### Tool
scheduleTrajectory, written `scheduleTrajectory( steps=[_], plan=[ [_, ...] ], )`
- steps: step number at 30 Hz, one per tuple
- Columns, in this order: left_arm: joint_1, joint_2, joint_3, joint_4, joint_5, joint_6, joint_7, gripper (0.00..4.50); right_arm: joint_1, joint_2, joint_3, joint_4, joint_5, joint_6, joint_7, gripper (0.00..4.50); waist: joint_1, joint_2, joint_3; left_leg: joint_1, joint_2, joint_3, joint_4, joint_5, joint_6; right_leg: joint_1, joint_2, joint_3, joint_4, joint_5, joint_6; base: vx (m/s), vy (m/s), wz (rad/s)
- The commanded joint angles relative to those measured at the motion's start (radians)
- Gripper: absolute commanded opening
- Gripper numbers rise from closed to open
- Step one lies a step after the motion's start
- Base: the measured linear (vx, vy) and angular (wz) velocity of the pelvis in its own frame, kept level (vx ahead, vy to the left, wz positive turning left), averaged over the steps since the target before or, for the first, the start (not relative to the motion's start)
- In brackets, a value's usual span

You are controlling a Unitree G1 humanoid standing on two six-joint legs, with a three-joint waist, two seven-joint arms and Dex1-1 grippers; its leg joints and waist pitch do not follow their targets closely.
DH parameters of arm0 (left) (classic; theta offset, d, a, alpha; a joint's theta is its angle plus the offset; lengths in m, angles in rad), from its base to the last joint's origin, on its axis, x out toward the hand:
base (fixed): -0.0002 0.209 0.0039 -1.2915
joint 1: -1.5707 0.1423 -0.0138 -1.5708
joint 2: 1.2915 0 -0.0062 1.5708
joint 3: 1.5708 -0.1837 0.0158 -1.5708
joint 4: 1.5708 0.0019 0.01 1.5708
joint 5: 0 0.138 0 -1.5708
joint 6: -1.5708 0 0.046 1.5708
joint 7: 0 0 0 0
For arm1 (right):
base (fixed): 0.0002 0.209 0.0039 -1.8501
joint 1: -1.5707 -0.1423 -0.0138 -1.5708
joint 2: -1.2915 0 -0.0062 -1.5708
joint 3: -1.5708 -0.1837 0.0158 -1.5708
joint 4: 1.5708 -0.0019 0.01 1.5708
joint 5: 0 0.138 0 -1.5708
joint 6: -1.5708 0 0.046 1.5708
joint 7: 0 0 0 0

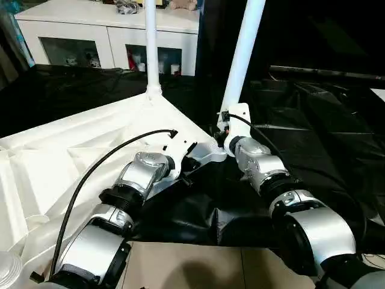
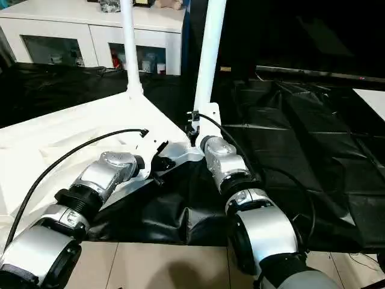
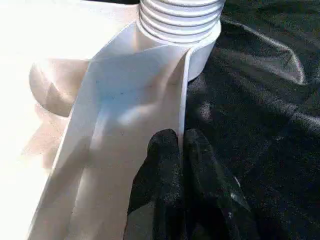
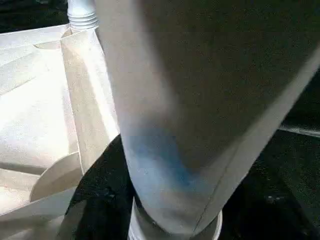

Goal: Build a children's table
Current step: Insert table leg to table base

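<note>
Left jaws (image 3: pixel 182 150) clenched on the thin rim of the tabletop (image 1: pixel 72 150), one black finger (image 3: pixel 162 165) on each side of the white edge wall, just short of the ribbed corner socket (image 3: pixel 182 25). Right jaws (image 2: pixel 194 133) halfway apart at the foot of the tilted leg (image 2: pixel 209 54) — whether gripping the tube or merely standing around it, cannot tell, the fingers being hidden behind the white wrist mount. Tabletop lying upside down with its ribbed underside up, on black sheeting (image 1: pixel 313 126), spread to the left in the head views and reaching a corner near the middle. One tapered white leg (image 1: pixel 150 42) upright in the far corner socket, rising out of the top of the head views. Second leg leaning rightward as it rises, its lower end down at the near corner just beside the right wrist; in the right wrist view, a broad white tube (image 4: pixel 190 115) close to the lens with a round collar at its lower end. Silver forearms reaching in from below, left (image 1: pixel 141 174) over the tabletop edge, right (image 1: pixel 264 165) over the black sheeting, a black cable (image 1: pixel 102 162) arching above the left one. Behind, a white cabinet (image 1: pixel 108 36) with glass doors and small items inside — well apart from the work. Pale floor (image 1: pixel 180 268) along the near edge.
</note>
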Motion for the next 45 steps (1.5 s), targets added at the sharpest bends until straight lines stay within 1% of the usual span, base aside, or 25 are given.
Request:
scheduleTrajectory(
  steps=[1, 2, 3, 4, 5, 6, 7, 8, 9, 10, 12, 13, 15, 16, 17, 18, 20, 22, 24, 26, 28, 31, 34, 38, 45],
  plan=[
    [-0.032, 0.025, 0.04, 0.009, 0.013, -0.005, 0.056, 0.0, 0.043, 0.049, 0.013, 0.087, -0.007, 0.072, 0.054, 2.47, -0.005, 0.004, -0.037, 0.025, 0.071, -0.062, -0.092, -0.522, -0.057, 0.0, -0.102, 0.06, -0.118, -0.624, -0.068, 0.0, 0.0, 0.0],
    [-0.031, 0.026, 0.04, 0.005, 0.012, -0.005, 0.054, 0.0, 0.039, 0.049, 0.011, 0.086, -0.007, 0.072, 0.059, 2.63, -0.005, 0.004, -0.037, 0.023, 0.072, -0.063, -0.093, -0.521, -0.056, 0.001, -0.102, 0.059, -0.118, -0.629, -0.066, 0.0, 0.0, 0.0],
    [-0.029, 0.027, 0.041, 0.002, 0.01, -0.004, 0.052, 0.0, 0.037, 0.05, 0.009, 0.084, -0.006, 0.071, 0.063, 2.65, -0.006, 0.007, -0.038, 0.024, 0.072, -0.064, -0.093, -0.522, -0.057, 0.0, -0.104, 0.06, -0.118, -0.629, -0.067, 0.0, 0.0, 0.0],
    [-0.027, 0.028, 0.041, -0.002, 0.01, -0.004, 0.049, 0.0, 0.032, 0.05, 0.006, 0.082, -0.005, 0.07, 0.067, 2.68, -0.011, 0.003, -0.037, 0.015, 0.074, -0.068, -0.097, -0.511, -0.06, 0.008, -0.105, 0.058, -0.116, -0.617, -0.067, 0.0, 0.0, 0.0],
    [-0.026, 0.029, 0.041, -0.004, 0.009, -0.005, 0.048, 0.0, 0.029, 0.05, 0.005, 0.081, -0.004, 0.07, 0.07, 2.82, -0.011, 0.006, -0.04, 0.005, 0.077, -0.07, -0.102, -0.49, -0.064, 0.017, -0.104, 0.057, -0.108, -0.586, -0.071, 0.0, 0.0, 0.0],
    [-0.025, 0.032, 0.04, -0.007, 0.01, -0.01, 0.045, 0.0, 0.024, 0.049, 0.004, 0.079, -0.004, 0.065, 0.078, 2.95, -0.012, 0.005, -0.041, 0.014, 0.078, -0.066, -0.102, -0.492, -0.066, 0.01, -0.102, 0.058, -0.11, -0.557, -0.08, 0.0, 0.0, 0.0],
    [-0.024, 0.035, 0.039, -0.01, 0.01, -0.013, 0.043, 0.0, 0.018, 0.049, 0.002, 0.076, -0.003, 0.061, 0.083, 3.04, -0.012, 0.005, -0.041, 0.018, 0.077, -0.065, -0.101, -0.494, -0.066, 0.008, -0.102, 0.059, -0.11, -0.544, -0.088, 0.0, 0.0, 0.0],
    [-0.024, 0.035, 0.039, -0.01, 0.01, -0.013, 0.043, 0.0, 0.018, 0.049, 0.002, 0.076, -0.003, 0.061, 0.083, 3.08, -0.012, 0.005, -0.042, 0.019, 0.076, -0.061, -0.101, -0.484, -0.062, 0.009, -0.102, 0.06, -0.11, -0.516, -0.102, 0.0, 0.0, 0.0],
    [-0.023, 0.038, 0.038, -0.013, 0.009, -0.016, 0.04, 0.0, 0.011, 0.047, -0.003, 0.075, -0.001, 0.056, 0.09, 3.16, -0.013, 0.004, -0.042, 0.015, 0.078, -0.06, -0.102, -0.461, -0.059, 0.011, -0.103, 0.063, -0.107, -0.485, -0.116, 0.0, 0.0, 0.0],
    [-0.023, 0.038, 0.038, -0.013, 0.009, -0.016, 0.04, 0.0, 0.011, 0.047, -0.003, 0.075, -0.001, 0.056, 0.09, 3.27, -0.013, 0.004, -0.042, 0.015, 0.078, -0.06, -0.102, -0.461, -0.059, 0.011, -0.103, 0.063, -0.107, -0.485, -0.116, 0.0, 0.0, 0.0],
    [-0.021, 0.045, 0.036, -0.022, 0.005, -0.027, 0.026, 0.0, -0.003, 0.042, -0.014, 0.07, 0.003, 0.044, 0.098, 3.48, -0.01, 0.004, -0.047, 0.01, 0.079, -0.053, -0.102, -0.395, -0.053, 0.017, -0.103, 0.068, -0.094, -0.386, -0.151, 0.0, 0.0, 0.0],
    [-0.02, 0.047, 0.038, -0.026, 0.005, -0.03, 0.02, 0.0, -0.009, 0.04, -0.019, 0.068, 0.005, 0.032, 0.1, 3.53, -0.01, 0.002, -0.05, 0.008, 0.079, -0.051, -0.1, -0.372, -0.05, 0.02, -0.104, 0.069, -0.09, -0.357, -0.159, 0.0, 0.0, 0.0],
    [-0.02, 0.048, 0.04, -0.028, 0.005, -0.031, 0.016, 0.0, -0.013, 0.038, -0.022, 0.068, 0.005, 0.024, 0.101, 3.7, -0.004, -0.001, -0.059, 0.0, 0.079, -0.042, -0.092, -0.245, -0.024, 0.027, -0.098, 0.069, -0.067, -0.196, -0.199, 0.026, -0.01, -0.02],
    [-0.021, 0.049, 0.04, -0.028, 0.006, -0.031, 0.015, 0.0, -0.015, 0.037, -0.022, 0.069, 0.004, 0.023, 0.102, 3.92, -0.004, -0.001, -0.059, 0.0, 0.079, -0.042, -0.092, -0.245, -0.024, 0.027, -0.098, 0.069, -0.067, -0.196, -0.199, 0.0, 0.0, 0.0],
    [-0.02, 0.05, 0.039, -0.03, 0.007, -0.033, 0.013, 0.0, -0.017, 0.036, -0.022, 0.069, 0.001, 0.018, 0.098, 3.92, 0.002, -0.002, -0.059, 0.003, 0.075, -0.032, -0.083, -0.199, 0.0, 0.022, -0.097, 0.07, -0.062, -0.129, -0.229, 0.0, 0.0, 0.0],
    [-0.02, 0.05, 0.038, -0.031, 0.007, -0.033, 0.012, 0.0, -0.018, 0.036, -0.023, 0.069, 0.001, 0.017, 0.097, 3.98, 0.003, -0.002, -0.06, -0.001, 0.073, -0.031, -0.082, -0.179, 0.007, 0.026, -0.096, 0.07, -0.058, -0.106, -0.237, 0.054, -0.03, 0.03],
    [-0.018, 0.05, 0.038, -0.035, 0.007, -0.032, 0.01, 0.0, -0.02, 0.034, -0.026, 0.071, 0.002, 0.012, 0.094, 4.14, 0.008, -0.003, -0.064, -0.003, 0.072, -0.028, -0.076, -0.108, 0.038, 0.031, -0.094, 0.068, -0.044, -0.009, -0.26, 0.06, -0.031, 0.01],
    [-0.014, 0.051, 0.037, -0.037, 0.008, -0.033, 0.008, 0.0, -0.022, 0.033, -0.032, 0.071, 0.006, 0.006, 0.095, 4.39, 0.009, -0.004, -0.062, -0.004, 0.072, -0.027, -0.074, -0.094, 0.054, 0.032, -0.094, 0.067, -0.043, 0.008, -0.268, 0.0, 0.0, 0.0],
    [-0.011, 0.051, 0.035, -0.043, 0.008, -0.031, 0.006, 0.0, -0.024, 0.032, -0.034, 0.07, 0.006, 0.005, 0.099, 4.41, 0.009, -0.003, -0.059, -0.003, 0.073, -0.028, -0.076, -0.121, 0.051, 0.032, -0.095, 0.067, -0.048, -0.042, -0.262, 0.0, 0.0, 0.0],
    [-0.008, 0.052, 0.032, -0.05, 0.009, -0.028, 0.0, 0.0, -0.024, 0.031, -0.04, 0.068, 0.008, -0.001, 0.102, 4.46, 0.01, -0.002, -0.057, 0.0, 0.076, -0.029, -0.079, -0.156, 0.029, 0.03, -0.094, 0.067, -0.055, -0.11, -0.247, 0.0, 0.0, 0.0],
    [-0.006, 0.053, 0.031, -0.052, 0.01, -0.028, -0.004, 0.0, -0.025, 0.03, -0.042, 0.067, 0.008, -0.003, 0.104, 4.46, 0.009, 0.0, -0.057, 0.001, 0.077, -0.031, -0.081, -0.172, 0.013, 0.03, -0.094, 0.068, -0.056, -0.131, -0.239, 0.0, 0.0, 0.0],
    [0.0, 0.059, 0.027, -0.06, 0.012, -0.024, -0.014, 0.0, -0.026, 0.029, -0.048, 0.067, 0.013, -0.006, 0.101, 4.46, 0.009, -0.001, -0.058, 0.001, 0.077, -0.031, -0.08, -0.163, 0.007, 0.031, -0.094, 0.068, -0.052, -0.109, -0.242, 0.0, 0.0, 0.0],
    [0.006, 0.061, 0.021, -0.068, 0.016, -0.013, -0.02, 0.0, -0.024, 0.034, -0.06, 0.067, 0.021, 0.005, 0.096, 4.46, 0.009, -0.002, -0.06, -0.001, 0.076, -0.03, -0.078, -0.138, 0.016, 0.033, -0.093, 0.068, -0.046, -0.068, -0.252, 0.0, 0.0, 0.0],
    [0.006, 0.061, 0.016, -0.067, 0.018, -0.008, -0.027, 0.0, -0.022, 0.037, -0.059, 0.067, 0.017, 0.01, 0.088, 4.46, 0.009, -0.002, -0.059, -0.001, 0.074, -0.029, -0.076, -0.132, 0.024, 0.033, -0.093, 0.068, -0.047, -0.072, -0.254, 0.0, 0.0, 0.0],
    [0.004, 0.06, 0.015, -0.07, 0.02, 0.0, -0.03, 0.0, -0.025, 0.037, -0.063, 0.07, 0.012, 0.017, 0.084, 4.46, 0.009, -0.003, -0.061, -0.001, 0.074, -0.029, -0.075, -0.124, 0.023, 0.034, -0.092, 0.067, -0.044, -0.059, -0.257, 0.0, 0.0, 0.0]
  ],
)
